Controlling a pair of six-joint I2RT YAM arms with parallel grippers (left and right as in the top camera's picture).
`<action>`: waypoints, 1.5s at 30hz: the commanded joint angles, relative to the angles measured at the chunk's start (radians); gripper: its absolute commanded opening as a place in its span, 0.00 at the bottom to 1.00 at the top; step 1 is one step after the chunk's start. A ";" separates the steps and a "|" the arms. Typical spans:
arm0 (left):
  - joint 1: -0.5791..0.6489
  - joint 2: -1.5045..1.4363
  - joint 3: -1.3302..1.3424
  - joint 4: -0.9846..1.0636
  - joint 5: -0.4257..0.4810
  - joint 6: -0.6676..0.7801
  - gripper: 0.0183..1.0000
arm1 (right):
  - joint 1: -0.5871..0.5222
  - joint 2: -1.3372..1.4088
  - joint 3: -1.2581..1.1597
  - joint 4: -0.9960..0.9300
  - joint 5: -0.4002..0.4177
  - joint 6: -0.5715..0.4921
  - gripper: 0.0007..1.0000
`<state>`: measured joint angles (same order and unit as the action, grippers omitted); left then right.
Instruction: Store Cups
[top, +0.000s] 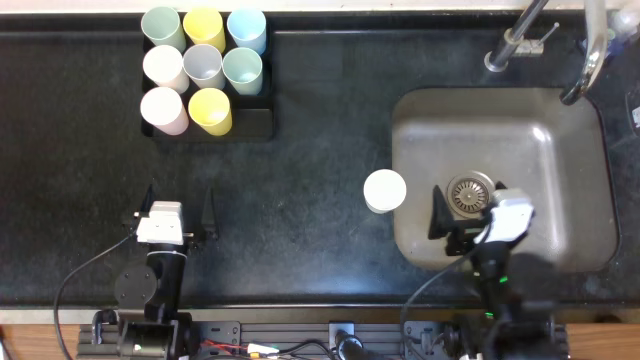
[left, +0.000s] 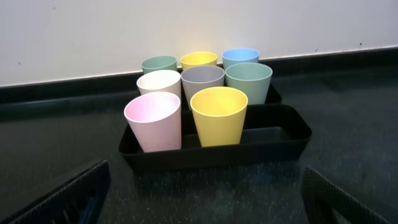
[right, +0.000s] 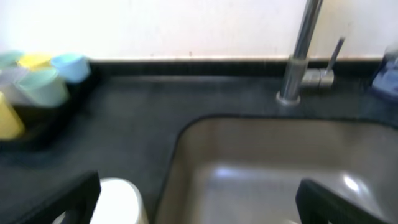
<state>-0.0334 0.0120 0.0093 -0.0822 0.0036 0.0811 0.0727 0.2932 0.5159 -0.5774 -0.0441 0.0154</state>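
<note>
While eight cups (top: 210, 110) fill the tray (top: 254, 126), one white cup (top: 385, 190) remains on the bench (top: 320, 120) by the sink (top: 545, 140) — one slot free; left gripper (top: 178, 208), right gripper (top: 468, 203) — spread wide, empty.

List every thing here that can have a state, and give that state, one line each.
Tray, one corner slot free, the rest filled.
Eight cups, upright in the tray, mouths up.
White cup, on the counter beside the sink, outside the tray.
Tap, no water running.
Left gripper, open, holding nothing.
Right gripper, open, over the sink.
</note>
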 joint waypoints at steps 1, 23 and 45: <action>-0.010 -0.009 -0.001 -0.002 -0.005 -0.010 1.00 | 0.021 0.449 0.552 -0.414 -0.023 0.014 1.00; -0.010 -0.009 -0.001 -0.002 -0.005 -0.010 1.00 | 0.195 1.189 0.761 -0.743 0.014 -0.390 1.00; -0.010 -0.009 -0.001 -0.002 -0.005 -0.010 1.00 | 0.188 1.410 0.761 -0.628 0.008 -0.382 0.93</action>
<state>-0.0334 0.0090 0.0097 -0.0822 0.0029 0.0811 0.2623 1.6993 1.2797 -1.2053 -0.0227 -0.3607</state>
